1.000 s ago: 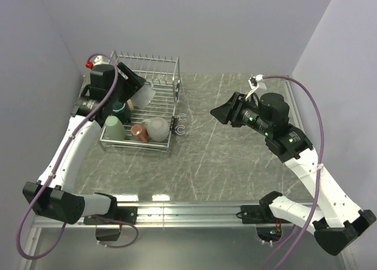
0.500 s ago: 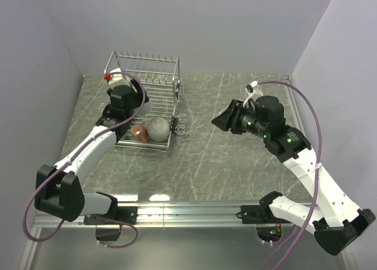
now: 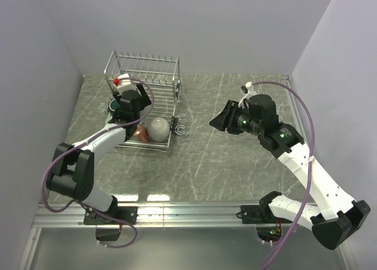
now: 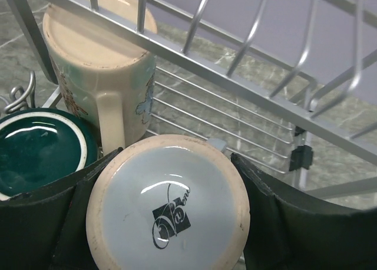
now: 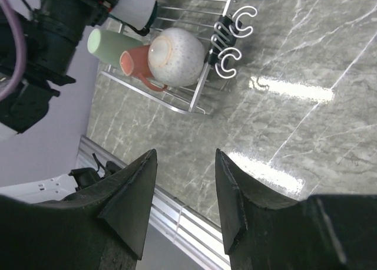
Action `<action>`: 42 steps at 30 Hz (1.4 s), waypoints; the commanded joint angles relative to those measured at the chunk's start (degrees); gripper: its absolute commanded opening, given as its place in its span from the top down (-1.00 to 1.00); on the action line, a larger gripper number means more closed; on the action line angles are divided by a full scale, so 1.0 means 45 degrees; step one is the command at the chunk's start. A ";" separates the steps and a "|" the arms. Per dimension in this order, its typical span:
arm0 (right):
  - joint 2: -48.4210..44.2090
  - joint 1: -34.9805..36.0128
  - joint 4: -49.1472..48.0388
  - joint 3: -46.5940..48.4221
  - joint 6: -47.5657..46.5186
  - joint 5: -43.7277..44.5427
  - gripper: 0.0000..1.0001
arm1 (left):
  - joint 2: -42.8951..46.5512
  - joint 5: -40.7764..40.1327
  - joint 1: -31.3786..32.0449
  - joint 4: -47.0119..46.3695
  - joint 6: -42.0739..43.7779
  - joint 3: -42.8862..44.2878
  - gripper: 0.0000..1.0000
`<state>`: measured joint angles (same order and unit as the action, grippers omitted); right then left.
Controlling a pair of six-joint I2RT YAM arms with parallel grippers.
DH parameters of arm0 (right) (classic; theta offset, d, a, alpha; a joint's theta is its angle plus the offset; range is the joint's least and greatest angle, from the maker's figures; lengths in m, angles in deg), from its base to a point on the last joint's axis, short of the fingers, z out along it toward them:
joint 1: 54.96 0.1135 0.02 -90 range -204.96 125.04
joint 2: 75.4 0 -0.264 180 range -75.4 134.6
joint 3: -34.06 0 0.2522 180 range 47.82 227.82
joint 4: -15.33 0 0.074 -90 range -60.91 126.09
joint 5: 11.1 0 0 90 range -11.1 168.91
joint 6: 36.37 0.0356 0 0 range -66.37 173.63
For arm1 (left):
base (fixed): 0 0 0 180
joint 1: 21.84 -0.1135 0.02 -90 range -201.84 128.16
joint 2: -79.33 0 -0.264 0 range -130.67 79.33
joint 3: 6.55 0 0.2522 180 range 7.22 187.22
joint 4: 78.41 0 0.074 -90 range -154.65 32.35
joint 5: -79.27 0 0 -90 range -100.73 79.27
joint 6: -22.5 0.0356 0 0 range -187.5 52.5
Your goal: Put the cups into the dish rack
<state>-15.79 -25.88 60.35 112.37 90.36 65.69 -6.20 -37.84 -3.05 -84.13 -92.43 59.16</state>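
Observation:
My left gripper (image 3: 129, 104) is down inside the silver wire dish rack (image 3: 175, 75) and shut on the light blue-grey mug (image 4: 168, 214), held bottom-up between its fingers. Next to it in the left wrist view, in the rack (image 4: 224, 75), stand the upside-down tall tan mug (image 4: 100, 63) and the dark green mug (image 4: 38, 149). The red-brown mug (image 3: 140, 131) and the wide cream mug (image 3: 158, 128) lie at the rack's front. The pale green mug (image 5: 109, 43) shows in the right wrist view. My right gripper (image 3: 221, 121) is open and empty above the table, right of the rack.
Two white hooks (image 3: 181, 124) hang on the rack's right side. Grey walls stand close behind and to the left of the rack. The marble table (image 3: 235, 164) runs to a metal rail (image 3: 194, 210) at the near edge.
My left arm has come down from above the rack's left end into the rack with the light blue-grey mug. My right arm has shifted slightly.

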 commanded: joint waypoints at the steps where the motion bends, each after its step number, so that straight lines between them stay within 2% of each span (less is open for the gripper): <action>1: 0.0150 -0.0037 -0.0210 -0.0224 0.0255 -0.0208 -0.02 | -0.0229 -0.0459 -0.0092 -0.2699 0.0461 0.0137 0.99; 9: 0.0579 -0.0075 -0.0561 -0.0693 0.0646 -0.0852 0.00 | -0.1498 -0.0635 -0.0132 -0.4359 0.1359 -0.0194 0.99; 19: 0.1497 0.0002 -0.0172 -0.0226 0.0354 -0.1517 0.03 | -0.2846 -0.0889 -0.0151 -0.5962 0.1399 -0.0333 0.99; 24: 0.1733 0.0022 0.0122 0.0088 0.0041 -0.1576 0.03 | -0.3335 -0.0966 -0.0151 -0.5398 0.0872 -0.0020 0.99; 29: 0.1713 0.0002 0.0044 -0.0107 -0.0037 -0.1654 0.03 | -0.3511 -0.0167 -0.0132 -0.4988 0.1007 0.0058 0.98; 30: 0.1713 0.0002 0.0044 -0.0126 -0.0057 -0.1654 0.03 | -0.3531 -0.0205 -0.0132 -0.4832 0.0989 0.0117 0.92; 31: 0.1713 0.0002 0.0025 -0.0165 -0.0096 -0.1673 0.03 | -0.3550 -0.0379 -0.0132 -0.4598 0.0931 0.0253 0.65; 33: 0.1694 0.0002 -0.0014 -0.0205 -0.0135 -0.1673 0.02 | -0.3609 -0.0459 -0.0132 -0.4148 0.0852 0.0390 0.43; 34: 0.1674 0.0022 -0.0034 -0.0243 -0.0174 -0.1712 0.02 | -0.3570 -0.0227 -0.0132 -0.4030 0.0910 0.0468 0.18; 36: 0.1674 0.0003 -0.0034 -0.0263 -0.0213 -0.1712 0.02 | -0.3453 0.0203 -0.0132 -0.3678 0.0852 0.0508 -0.05; 37: 0.1655 0.0022 -0.0015 -0.0263 -0.0232 -0.1693 0.02 | -0.3395 0.0553 -0.0112 -0.3639 0.0891 0.0547 -0.28; 42: 0.1518 -0.0017 -0.0112 -0.0458 -0.0330 -0.1692 0.01 | -0.3160 0.0595 0.0044 -0.3190 0.0813 0.0430 -0.49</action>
<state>-7.79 -25.86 60.92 109.82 90.07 58.44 -22.73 -37.30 -3.44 -98.84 -87.90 59.36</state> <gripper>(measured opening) 0.492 0.746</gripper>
